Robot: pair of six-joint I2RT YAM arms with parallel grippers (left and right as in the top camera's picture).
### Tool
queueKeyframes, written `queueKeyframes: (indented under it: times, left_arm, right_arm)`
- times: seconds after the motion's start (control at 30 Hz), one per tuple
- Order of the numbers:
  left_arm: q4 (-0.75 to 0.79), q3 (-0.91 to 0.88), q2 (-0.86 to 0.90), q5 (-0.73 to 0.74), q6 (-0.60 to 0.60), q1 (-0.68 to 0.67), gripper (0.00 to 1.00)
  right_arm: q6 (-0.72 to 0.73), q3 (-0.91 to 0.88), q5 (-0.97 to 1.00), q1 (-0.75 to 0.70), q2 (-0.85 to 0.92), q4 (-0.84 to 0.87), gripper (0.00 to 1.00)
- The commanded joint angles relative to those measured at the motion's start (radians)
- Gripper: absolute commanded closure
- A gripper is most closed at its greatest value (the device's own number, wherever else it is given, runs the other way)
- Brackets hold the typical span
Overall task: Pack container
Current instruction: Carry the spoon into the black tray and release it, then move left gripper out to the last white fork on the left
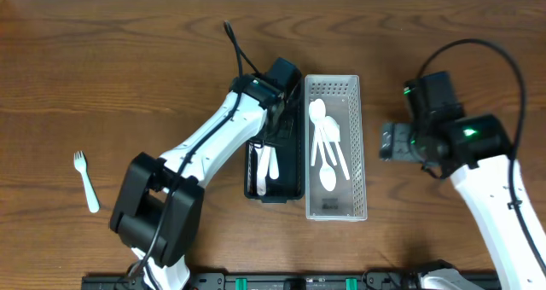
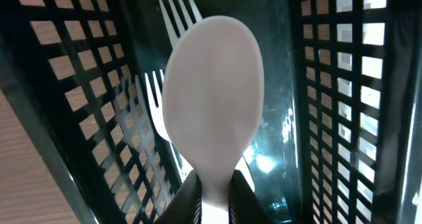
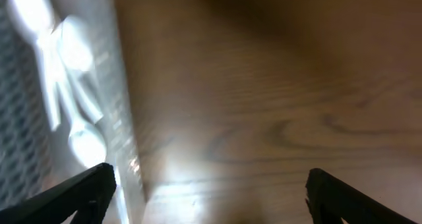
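A black mesh basket (image 1: 290, 188) stands beside a white mesh basket (image 1: 363, 153) that holds several white spoons (image 1: 328, 149). My left gripper (image 1: 275, 126) hangs over the black basket's middle. In the left wrist view it (image 2: 214, 207) is shut on the handle of a white spoon (image 2: 214, 99), bowl forward, above white forks (image 2: 156, 102) lying in the black basket (image 2: 330, 85). My right gripper (image 1: 388, 142) is open and empty just right of the white basket. The right wrist view (image 3: 211, 197) shows it over bare wood beside the basket wall (image 3: 115, 112).
One loose white fork (image 1: 85, 181) lies on the wooden table at the far left. The two baskets sit side by side at the table's middle. The right arm stands to the right of the white basket.
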Motion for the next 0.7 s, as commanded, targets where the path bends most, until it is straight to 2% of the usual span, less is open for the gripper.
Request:
queueKeyframes:
  times: [0.0, 0.03, 0.17, 0.23, 0.4, 0.47, 0.53, 0.67]
  left_arm:
    - [0.002, -0.003, -0.005, -0.014, -0.011, 0.001, 0.84]
    - [0.002, -0.003, -0.005, -0.014, -0.011, 0.001, 0.70]
    - [0.002, -0.002, -0.005, -0.014, -0.010, 0.002, 0.67]
    - [0.002, 0.002, -0.006, -0.014, 0.002, 0.004, 0.61]
    - [-0.046, 0.064, -0.048, -0.027, 0.053, 0.006, 0.59]
    - [-0.083, 0.110, -0.096, -0.089, 0.057, 0.010, 0.58]
    - [-0.124, 0.156, -0.158, -0.160, 0.086, 0.023, 0.53]
    - [-0.170, 0.198, -0.303, -0.297, 0.092, 0.104, 0.36]
  right_arm:
    - [0.056, -0.004, 0.024, -0.140, -0.003, 0.013, 0.02]
    - [0.054, -0.004, 0.017, -0.190, -0.003, 0.019, 0.02]
    - [0.006, -0.004, -0.020, -0.344, -0.003, 0.025, 0.02]
    - [-0.006, -0.004, -0.058, -0.390, -0.003, 0.026, 0.02]
    - [-0.013, -0.004, -0.063, -0.429, -0.003, 0.026, 0.02]
    - [-0.013, -0.004, -0.063, -0.427, -0.003, 0.027, 0.02]
    - [-0.017, -0.004, -0.063, -0.427, -0.003, 0.026, 0.02]
    - [-0.024, -0.004, -0.063, -0.427, -0.003, 0.027, 0.02]
